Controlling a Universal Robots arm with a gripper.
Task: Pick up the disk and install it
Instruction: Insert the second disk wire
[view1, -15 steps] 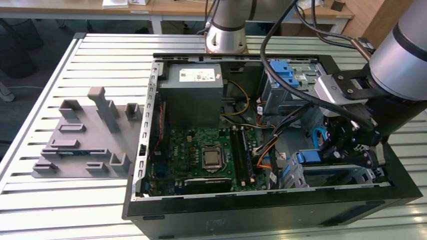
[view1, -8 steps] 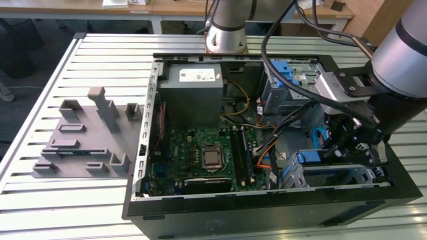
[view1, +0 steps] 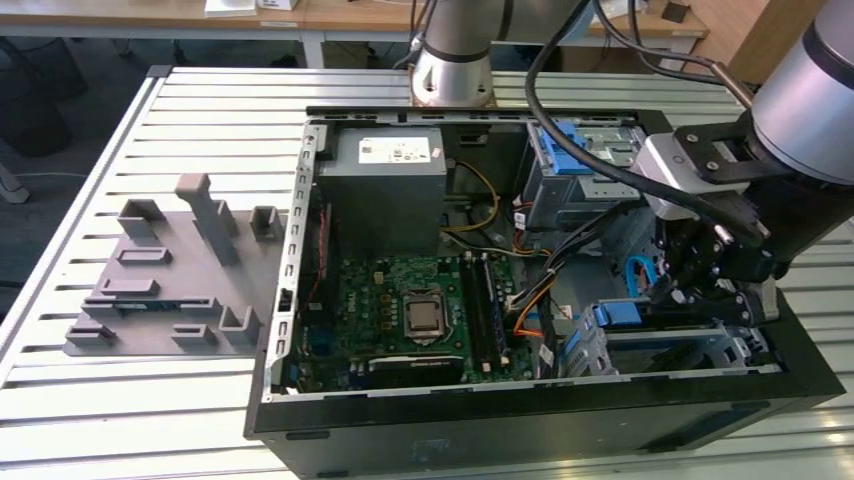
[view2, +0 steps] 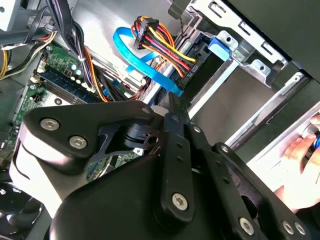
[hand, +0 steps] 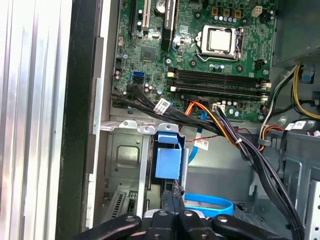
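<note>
slatted table (view1: 80, 400) carries your open case (view1: 534, 410); your gripper (hand: 172, 207), fingers pressed together, hangs over the disk (hand: 167, 157) seated in its bay.

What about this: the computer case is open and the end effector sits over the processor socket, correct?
Wrong spot. The computer case is open, but the exterior view shows the end effector at the disk in the drive bay, not the processor socket.

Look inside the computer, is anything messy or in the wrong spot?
Nothing looks broken or spilled. The computer case lies open with its side off, and loose cables trail across the motherboard. The gripper sits low by the drive cage, beside the blue carrier. In the second wrist view, a hand rests near the case's edge.
</note>
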